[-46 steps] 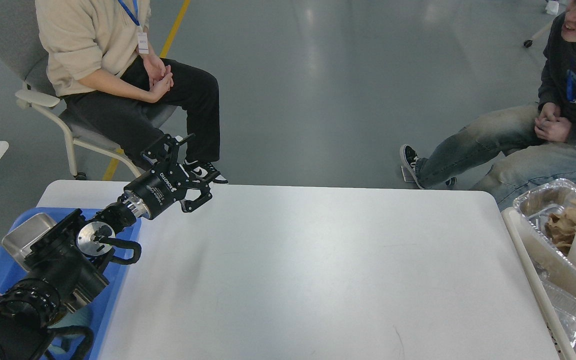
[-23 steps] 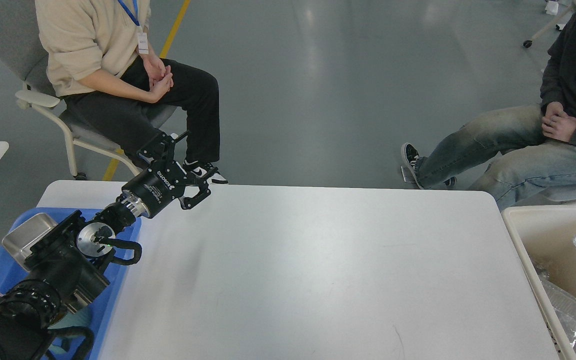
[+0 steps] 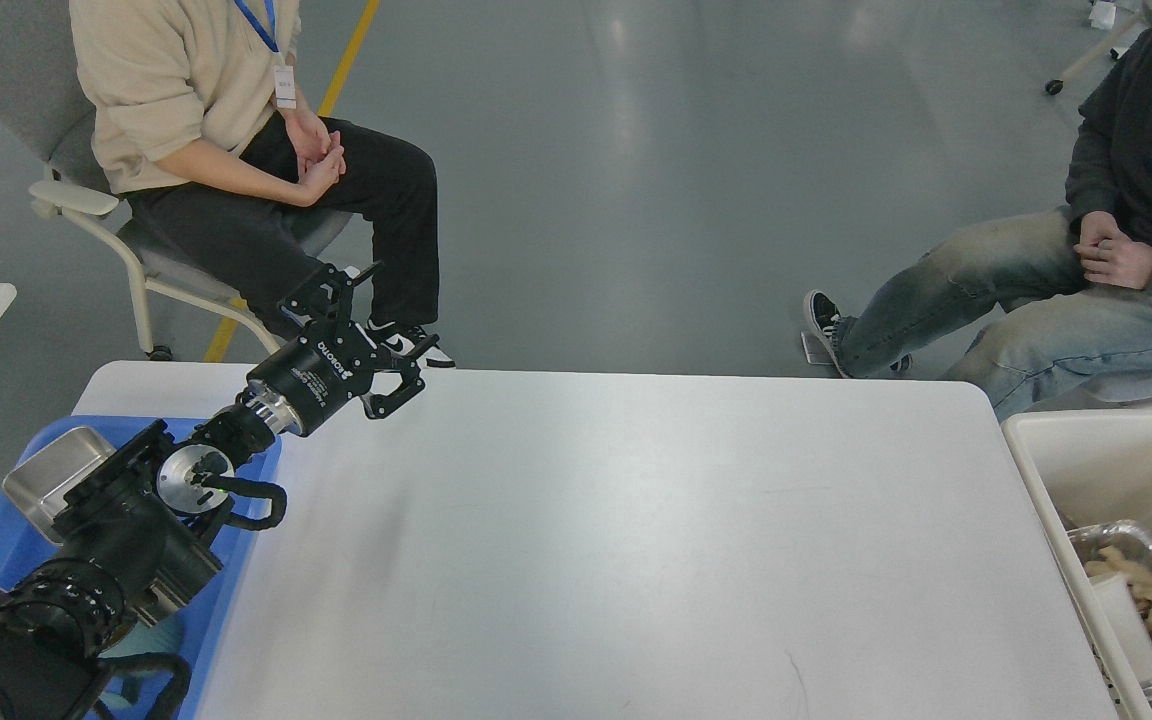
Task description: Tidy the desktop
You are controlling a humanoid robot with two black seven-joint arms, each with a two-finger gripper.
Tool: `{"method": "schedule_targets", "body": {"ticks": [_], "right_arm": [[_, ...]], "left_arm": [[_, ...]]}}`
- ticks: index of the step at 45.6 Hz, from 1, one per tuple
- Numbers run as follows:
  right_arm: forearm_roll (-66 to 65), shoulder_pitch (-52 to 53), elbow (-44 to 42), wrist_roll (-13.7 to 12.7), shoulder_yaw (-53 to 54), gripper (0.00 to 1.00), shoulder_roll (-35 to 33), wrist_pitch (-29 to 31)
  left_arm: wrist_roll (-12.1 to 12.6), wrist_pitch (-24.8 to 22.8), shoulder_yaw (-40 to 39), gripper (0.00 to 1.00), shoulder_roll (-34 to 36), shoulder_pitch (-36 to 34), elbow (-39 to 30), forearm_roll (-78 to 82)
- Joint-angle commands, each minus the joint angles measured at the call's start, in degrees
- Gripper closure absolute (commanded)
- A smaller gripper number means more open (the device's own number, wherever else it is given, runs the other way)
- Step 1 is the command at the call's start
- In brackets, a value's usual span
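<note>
White surface (image 3: 636,540) fills the view ahead, rigid, smooth, bare, nothing on it to grip. Left hand (image 3: 381,335) hangs over its far-left corner, fingers spread wide, empty. Right hand unseen.

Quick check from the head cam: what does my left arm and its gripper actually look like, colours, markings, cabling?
The left arm is matte black, built of chunky round segments, with a black cable loop and a silver disc at one joint. A silver ring sits behind the black cylindrical left gripper, which carries white lettering and slim black linkage fingers.
</note>
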Motion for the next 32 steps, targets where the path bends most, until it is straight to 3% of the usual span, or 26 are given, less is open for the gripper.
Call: {"method": "schedule_targets", "body": {"ticks": [1, 11, 18, 22, 26, 32], "right_arm": [[0.03, 2.58, 0.05, -0.18, -0.06, 0.00, -0.17, 0.04], [0.72, 9.60, 0.49, -0.98, 0.38, 0.00, 0.53, 0.13], [11.52, 18.75, 1.11, -1.06, 6.70, 0.00, 4.13, 1.45], [21.01, 21.22, 3.30, -0.36, 12.24, 0.00, 8.43, 8.90], [27.61, 20.96, 4.62, -0.10, 18.04, 0.00, 12.91, 16.38], [31.05, 18.77, 4.36, 0.43, 24.81, 0.00, 19.07, 21.05]], "left_arm": [[0.00, 0.00, 0.21, 0.03, 0.21, -0.19, 0.00, 0.03], [0.00, 0.26, 0.21, 0.03, 0.38, -0.37, 0.00, 0.03], [-0.09, 0.44, 0.39, 0.03, 0.47, -0.02, 0.00, 0.03], [-0.27, 0.44, -0.05, 0.03, 0.38, 0.24, 0.00, -0.05], [-2.11, 0.44, -0.05, 0.03, 0.73, 0.95, 0.00, -0.06], [-2.99, 0.35, -0.58, 0.03, 1.00, 1.04, 0.00, -0.93]]}}
